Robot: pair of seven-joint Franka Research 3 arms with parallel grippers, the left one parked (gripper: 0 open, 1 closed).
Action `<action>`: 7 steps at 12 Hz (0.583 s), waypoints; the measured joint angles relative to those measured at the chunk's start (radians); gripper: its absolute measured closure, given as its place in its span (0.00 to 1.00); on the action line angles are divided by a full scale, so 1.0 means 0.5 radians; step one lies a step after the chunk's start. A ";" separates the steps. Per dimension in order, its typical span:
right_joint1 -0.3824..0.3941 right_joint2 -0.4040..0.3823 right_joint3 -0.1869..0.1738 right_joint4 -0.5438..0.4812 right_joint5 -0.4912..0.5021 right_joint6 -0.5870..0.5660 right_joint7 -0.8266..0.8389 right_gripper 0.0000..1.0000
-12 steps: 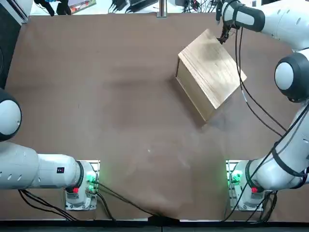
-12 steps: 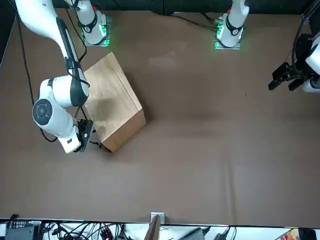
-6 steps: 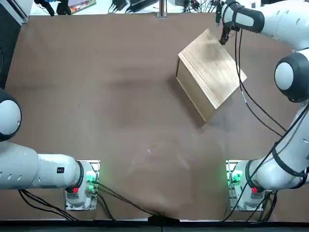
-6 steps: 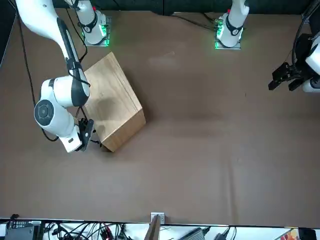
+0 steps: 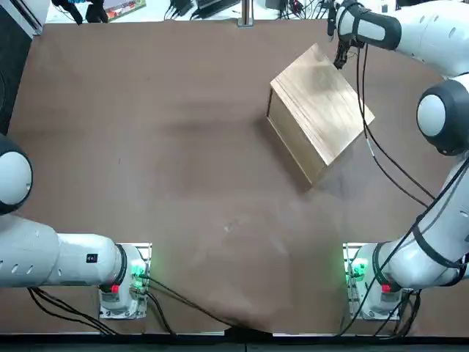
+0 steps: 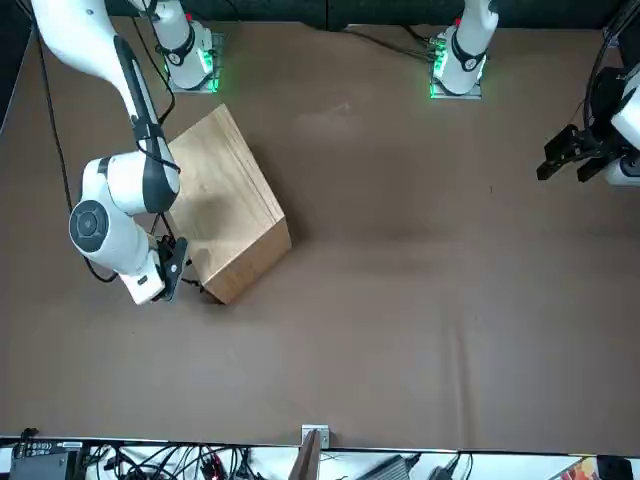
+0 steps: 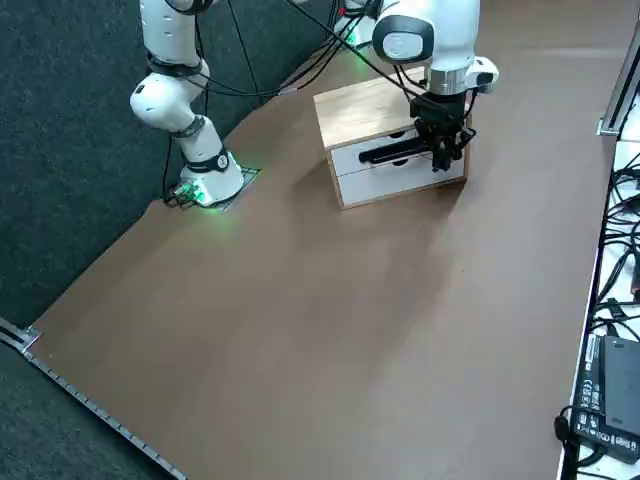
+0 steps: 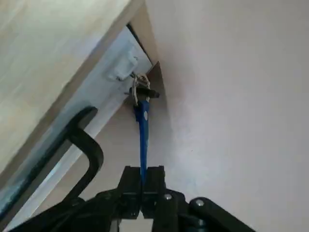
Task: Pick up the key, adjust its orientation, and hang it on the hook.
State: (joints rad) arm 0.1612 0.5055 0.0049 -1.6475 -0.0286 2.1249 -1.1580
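In the right wrist view my right gripper [image 8: 142, 178] is shut on a blue strap [image 8: 141, 128]. At the strap's far end is the small silvery key [image 8: 139, 89] with its ring. The key rests against a white hook [image 8: 123, 67] on the pale drawer front of the wooden box [image 5: 319, 110]. I cannot tell whether the ring is looped over the hook. From overhead the gripper [image 5: 341, 55] is at the box's far corner. From the side it [image 7: 440, 155] stands in front of the drawer face.
A black bar handle [image 7: 395, 150] runs across the drawer front just beside the gripper. The box [image 6: 225, 205] sits at an angle on the brown table. Cables and devices [image 7: 610, 385] lie past the table's far edge.
The right gripper has shifted slightly toward the box, still shut on the blue strap. The box has not moved.
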 joint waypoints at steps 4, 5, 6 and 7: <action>-0.002 -0.003 0.000 0.000 0.000 -0.043 -0.027 0.96; -0.003 -0.008 -0.001 0.000 0.000 -0.053 -0.031 0.96; -0.003 -0.014 -0.001 0.001 0.000 -0.065 -0.034 0.96; -0.003 -0.019 -0.001 0.001 0.000 -0.073 -0.036 0.96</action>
State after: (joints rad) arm 0.1598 0.4962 0.0045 -1.6472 -0.0286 2.0882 -1.1762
